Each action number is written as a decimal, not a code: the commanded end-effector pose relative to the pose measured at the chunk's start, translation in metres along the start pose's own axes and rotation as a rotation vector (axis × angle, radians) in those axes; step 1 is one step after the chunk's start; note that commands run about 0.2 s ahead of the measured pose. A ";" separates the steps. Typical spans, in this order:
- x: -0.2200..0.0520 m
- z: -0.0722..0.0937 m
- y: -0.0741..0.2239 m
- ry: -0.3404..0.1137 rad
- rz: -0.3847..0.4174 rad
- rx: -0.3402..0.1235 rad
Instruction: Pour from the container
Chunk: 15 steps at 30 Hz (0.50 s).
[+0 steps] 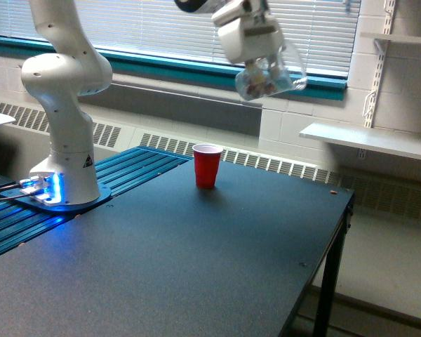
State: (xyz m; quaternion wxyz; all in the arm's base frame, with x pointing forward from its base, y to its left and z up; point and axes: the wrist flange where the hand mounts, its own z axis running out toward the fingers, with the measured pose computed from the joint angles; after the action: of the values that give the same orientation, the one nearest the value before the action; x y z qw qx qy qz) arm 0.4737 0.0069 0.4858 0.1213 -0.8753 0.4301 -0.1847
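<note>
In the exterior view, my white gripper (263, 60) hangs at the top centre, shut on the container (270, 78), a small clear cup with dark bits inside. The cup is tilted, its mouth pointing toward the exterior view's right. It is high above the table, up and to the right of the red cup (207, 166). The red cup stands upright on the dark table (196, 260), its white inside showing. The fingertips are partly hidden by the clear cup.
My white arm base (63, 140) stands at the exterior view's left on a blue ribbed plate (126, 175). The table's right edge (323, 260) drops off to the floor. A white shelf (368, 140) is mounted on the wall at the right.
</note>
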 end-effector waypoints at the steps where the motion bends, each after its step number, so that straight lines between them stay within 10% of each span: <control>1: -0.062 0.009 -0.003 -0.092 0.034 0.000; 15: -0.187 0.021 -0.016 -0.277 -0.120 0.018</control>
State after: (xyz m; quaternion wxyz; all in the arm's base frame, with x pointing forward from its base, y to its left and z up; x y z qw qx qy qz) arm 0.4127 0.1257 0.4431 0.1734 -0.8951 0.3998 -0.0941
